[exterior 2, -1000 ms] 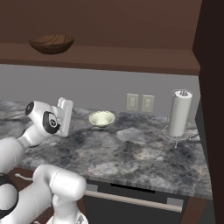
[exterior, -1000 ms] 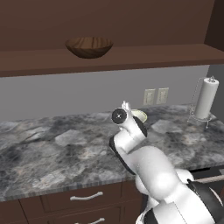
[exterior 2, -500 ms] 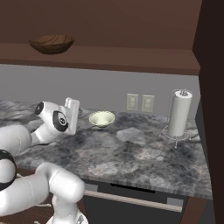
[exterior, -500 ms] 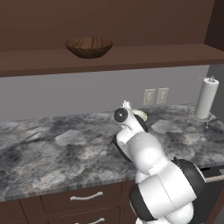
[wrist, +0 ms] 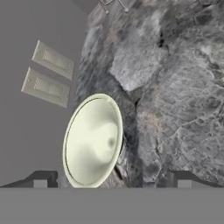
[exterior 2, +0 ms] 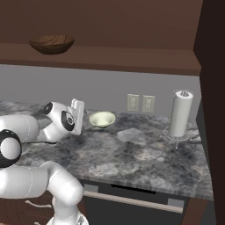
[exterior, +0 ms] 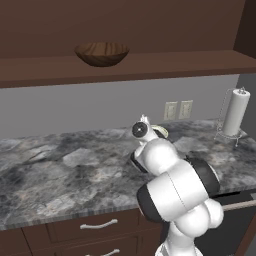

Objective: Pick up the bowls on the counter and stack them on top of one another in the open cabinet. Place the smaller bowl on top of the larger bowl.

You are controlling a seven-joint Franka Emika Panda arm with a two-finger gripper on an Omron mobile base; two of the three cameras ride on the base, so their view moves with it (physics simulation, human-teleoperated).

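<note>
The larger bowl (exterior: 102,52), dark wood grain, stands on the shelf board of the open cabinet (exterior: 150,64), also seen as the larger bowl (exterior 2: 52,44) at upper left. The smaller bowl (exterior 2: 102,119), pale cream-green, sits on the counter (exterior 2: 145,151) near the wall. My gripper (exterior 2: 82,117) hovers just left of it, a little above the stone. In the hand view the smaller bowl (wrist: 92,140) lies close ahead of the gripper (wrist: 110,183), whose dark fingertips (wrist: 41,179) stand wide apart, open and holding nothing. From the left base, the smaller bowl (exterior: 161,131) peeks out behind the hand.
A paper towel roll on a wire stand (exterior 2: 181,114) is at the counter's right end. Two wall outlets (exterior 2: 140,103) sit behind the small bowl. Drawers with silver handles (exterior: 100,226) run below the counter. A dark cabinet side (exterior 2: 213,88) rises at far right.
The hand has moved to the right along the counter, closer to the small cream-green bowl. Both bowls have stayed where they were.
</note>
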